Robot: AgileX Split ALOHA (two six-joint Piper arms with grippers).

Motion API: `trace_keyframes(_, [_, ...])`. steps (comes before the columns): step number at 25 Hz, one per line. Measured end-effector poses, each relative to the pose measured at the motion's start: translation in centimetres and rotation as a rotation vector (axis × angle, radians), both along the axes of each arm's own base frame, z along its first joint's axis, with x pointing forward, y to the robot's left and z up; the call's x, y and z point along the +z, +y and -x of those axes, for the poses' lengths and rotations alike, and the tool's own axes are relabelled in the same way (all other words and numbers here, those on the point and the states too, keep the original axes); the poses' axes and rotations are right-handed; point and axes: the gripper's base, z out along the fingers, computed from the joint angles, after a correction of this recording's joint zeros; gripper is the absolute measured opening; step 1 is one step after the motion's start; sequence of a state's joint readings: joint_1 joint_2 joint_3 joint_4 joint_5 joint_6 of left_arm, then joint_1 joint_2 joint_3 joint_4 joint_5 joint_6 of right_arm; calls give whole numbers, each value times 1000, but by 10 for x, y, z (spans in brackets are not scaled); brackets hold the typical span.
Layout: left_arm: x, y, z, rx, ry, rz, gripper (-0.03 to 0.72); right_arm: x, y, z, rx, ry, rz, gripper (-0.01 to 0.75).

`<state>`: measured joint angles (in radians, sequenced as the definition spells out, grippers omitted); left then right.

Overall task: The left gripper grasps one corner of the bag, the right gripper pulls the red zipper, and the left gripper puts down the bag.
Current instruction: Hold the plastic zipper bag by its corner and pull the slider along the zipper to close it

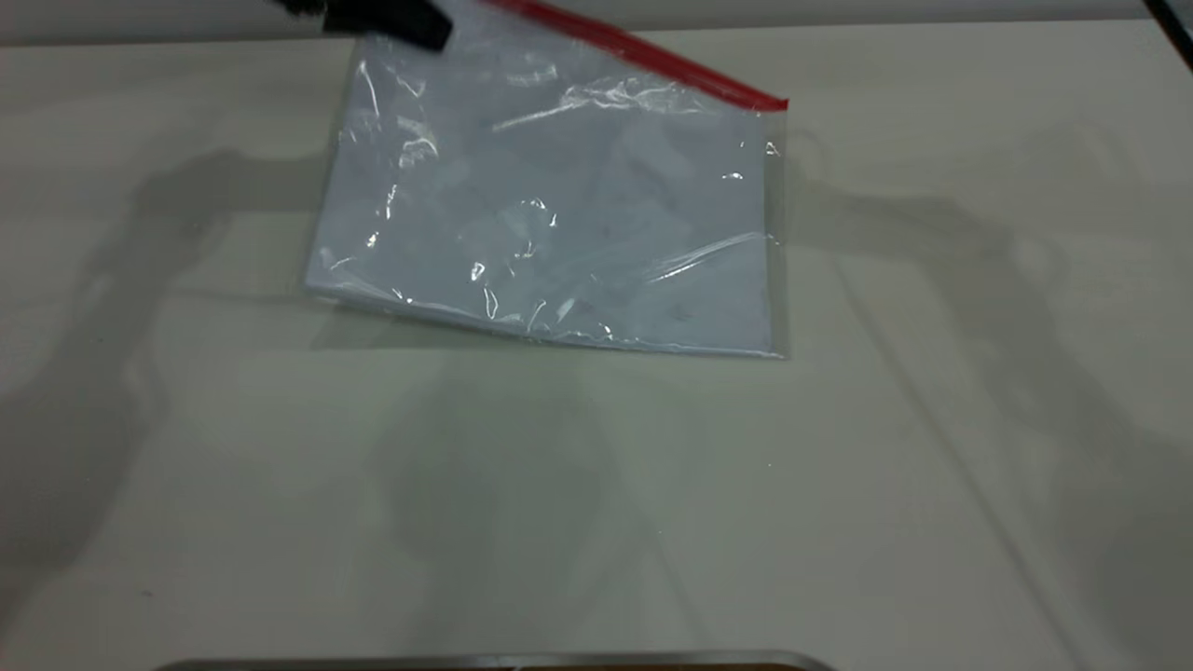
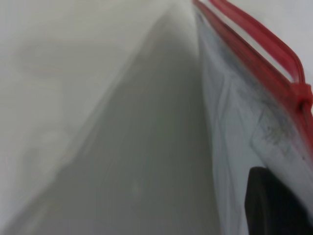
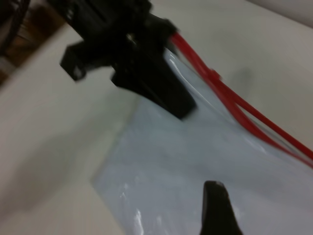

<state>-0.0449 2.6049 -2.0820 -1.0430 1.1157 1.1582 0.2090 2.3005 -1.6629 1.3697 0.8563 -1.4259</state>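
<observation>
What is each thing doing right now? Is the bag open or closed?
bag: far edge lifted, near edge on the table.
red zipper: mostly open, its two strips apart; slider near the held corner.
left gripper: shut on the bag's corner.
right gripper: above the bag, holding nothing.

bag (image 1: pixel 559 233): clear plastic, pale blue-white sheets inside, white glare streaks | zipper (image 1: pixel 652 58): bright red strip, small red slider | left gripper (image 3: pixel 146 73): matte black | right gripper (image 3: pixel 217 210): black fingertip | table (image 1: pixel 596 503): plain off-white with soft grey shadows
</observation>
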Motion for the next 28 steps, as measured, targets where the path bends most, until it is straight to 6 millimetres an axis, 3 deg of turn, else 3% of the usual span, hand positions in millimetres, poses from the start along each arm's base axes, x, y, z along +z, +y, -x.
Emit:
trace_keyframes(2, [13,-8,4,-69,-39,-39,51,-2,5,-6,24,15,-63,507])
trace_keyframes(8, [21,-41,18,-265,-123,-183,51,-4,12,-11,79,49,-176,507])
trace_keyframes(15, [21,-73,28,-416,-243,-273,51,-35,13,-11,84,118,-178,507])
trace_keyframes(22, [20,-86,32,-454,-264,-283,51,-73,14,-6,116,197,-194,507])
trace_keyframes(28, [20,-89,34,-465,-267,-286,51,-89,16,-5,110,227,-258,504])
